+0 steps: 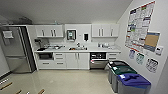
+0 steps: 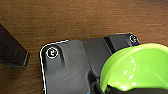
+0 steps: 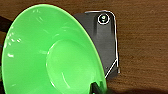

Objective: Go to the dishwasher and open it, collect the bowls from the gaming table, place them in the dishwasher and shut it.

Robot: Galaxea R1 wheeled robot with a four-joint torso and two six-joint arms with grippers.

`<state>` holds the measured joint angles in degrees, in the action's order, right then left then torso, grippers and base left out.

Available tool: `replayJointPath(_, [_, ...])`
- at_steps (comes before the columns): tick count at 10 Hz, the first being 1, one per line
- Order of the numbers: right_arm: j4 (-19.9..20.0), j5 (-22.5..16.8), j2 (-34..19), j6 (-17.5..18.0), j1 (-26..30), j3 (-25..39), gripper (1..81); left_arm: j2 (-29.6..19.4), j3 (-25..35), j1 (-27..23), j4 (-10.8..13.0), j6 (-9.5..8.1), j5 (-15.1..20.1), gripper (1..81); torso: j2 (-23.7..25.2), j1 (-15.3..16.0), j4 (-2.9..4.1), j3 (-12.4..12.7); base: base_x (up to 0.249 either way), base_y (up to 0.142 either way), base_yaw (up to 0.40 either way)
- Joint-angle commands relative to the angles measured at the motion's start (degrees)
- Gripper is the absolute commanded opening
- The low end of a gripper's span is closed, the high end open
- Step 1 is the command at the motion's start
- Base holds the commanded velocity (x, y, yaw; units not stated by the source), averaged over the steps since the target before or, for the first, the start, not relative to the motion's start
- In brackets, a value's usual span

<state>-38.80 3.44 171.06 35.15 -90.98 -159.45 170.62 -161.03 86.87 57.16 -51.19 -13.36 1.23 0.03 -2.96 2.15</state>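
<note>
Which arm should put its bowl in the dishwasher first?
Probably right. The dishwasher sits right of the middle ahead, on the right arm's side, and the bright green bowl is at that wrist. The yellow-green bowl is at the left wrist.

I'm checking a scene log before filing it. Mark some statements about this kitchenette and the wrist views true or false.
1. The nearest bin along the right wall has a blue lid. True.
2. The dishwasher sits left of the sink. False: it is under the counter to the right of the sink.
3. A bright green bowl shows close up in the right wrist view. True.
4. The bowl in the left wrist view is red. False: that yellow-green bowl is a pale lime colour.
5. The refrigerator stands at the counter's right end. False: it stands at the left end.
</note>
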Motion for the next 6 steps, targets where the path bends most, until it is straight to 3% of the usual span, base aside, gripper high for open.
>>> replayJointPath(1, [-0.75, 0.17, 1.24, -0.17, 2.78, 1.00, 1.0, -0.71, -0.34, -3.41, -0.30, -0.05, 1.67, 1.0, 0.00, 0.00, 0.00, 0.00, 0.188, 0.000, 0.000])
replayJointPath(6, [-0.84, 0.17, 1.24, -0.17, 2.68, 1.00, 1.0, -0.71, -0.34, -3.41, -0.30, -0.05, 1.58, 1.0, 0.00, 0.02, 0.00, 0.00, 0.191, -0.095, 0.000])
